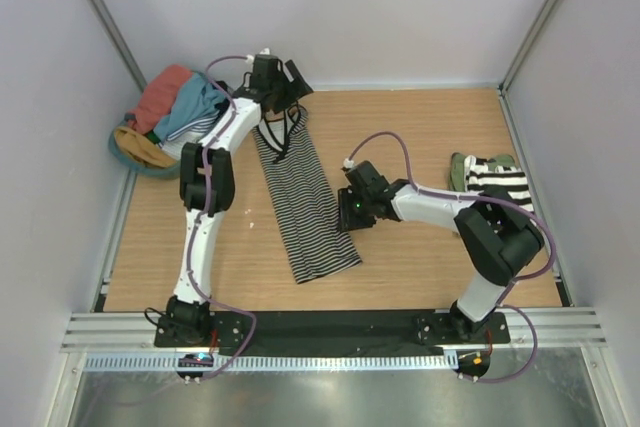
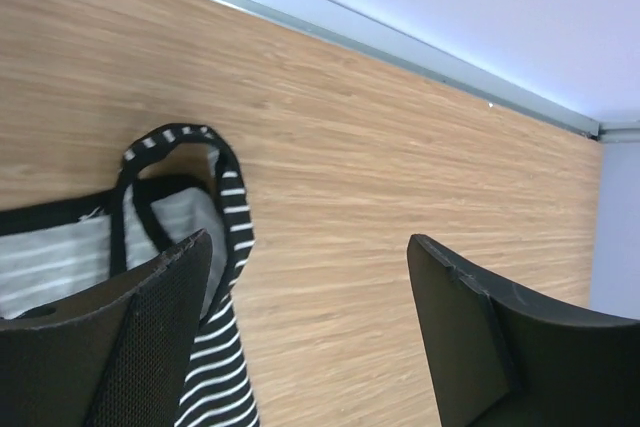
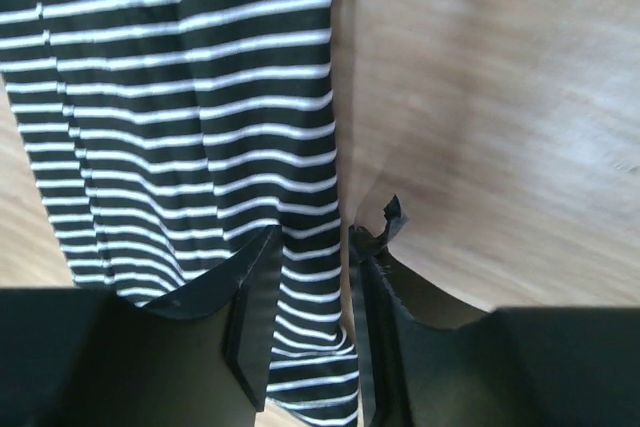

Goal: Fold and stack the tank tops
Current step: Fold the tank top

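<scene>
Folding step: my right claw (image 3: 305, 277) is closing on the striped top (image 1: 303, 202) edge; left claw (image 2: 310, 287) gapes beside its straps, must grip.

Soft striped-knit cloth tank top (image 1: 305, 202) – matt – on smooth wood-grain tabletop (image 1: 420, 137); matt black plastic jaws.

The top external view looks steeply down over the whole bench (image 1: 420, 127). Each wrist view sits close above the wood, facing past its own fingers. All three share the striped tank top (image 1: 305, 207), lower left in the left wrist view (image 2: 215, 347) and filling the left half of the right wrist view (image 3: 180, 97).
</scene>
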Motion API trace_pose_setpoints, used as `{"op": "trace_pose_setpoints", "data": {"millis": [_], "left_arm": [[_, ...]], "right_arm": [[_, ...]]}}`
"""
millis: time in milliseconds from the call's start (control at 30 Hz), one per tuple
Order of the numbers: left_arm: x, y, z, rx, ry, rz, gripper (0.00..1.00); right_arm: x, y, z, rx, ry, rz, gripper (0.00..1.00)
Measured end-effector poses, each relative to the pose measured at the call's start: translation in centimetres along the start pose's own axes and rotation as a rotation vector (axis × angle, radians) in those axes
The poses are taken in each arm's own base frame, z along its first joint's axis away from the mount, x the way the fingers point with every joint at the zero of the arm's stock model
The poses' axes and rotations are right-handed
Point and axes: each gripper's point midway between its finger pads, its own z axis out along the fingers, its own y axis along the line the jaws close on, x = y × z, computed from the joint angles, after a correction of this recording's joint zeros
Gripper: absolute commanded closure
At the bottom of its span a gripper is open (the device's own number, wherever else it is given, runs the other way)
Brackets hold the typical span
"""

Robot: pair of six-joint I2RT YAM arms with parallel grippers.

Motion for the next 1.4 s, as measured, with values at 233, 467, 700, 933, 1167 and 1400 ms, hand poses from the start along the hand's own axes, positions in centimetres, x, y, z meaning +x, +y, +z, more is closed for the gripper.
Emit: {"op": "trace_pose_setpoints", "data": {"millis": [233,467,700,933,1167,1400], "left_arm": [[1.6,0.3,3.4,0.002,0.009,0.003,0.28],[3.8,3.1,5.0,-0.078,0.031,0.0,0.3],[3.7,3.1,5.2,-0.099,0.01,0.003,0.82],[2.4,2.3,5.4,-0.066,-0.041,-0.033,1.0],[0.4,2.8,5.5,-0.05,-0.088,-0.113,1.0],[-0.8,3.2,6.0,-0.001,-0.109,-0.165,0.27]], "right_arm": [[2.3,0.5,-0.5,-0.074,0.032,0.044,0.77],[2.9,0.6,-0.8,-0.095,0.043,0.048,0.81],[3.6,0.8,-0.8,-0.104,0.062,0.048,0.95],[5.3,1.1,-1.4,-0.116,0.072,0.05,0.99],[6.6,1.2,-2.0,-0.128,0.063,0.069,0.99],[7.3,1.3,-2.2,-0.133,0.066,0.08,0.99]]}}
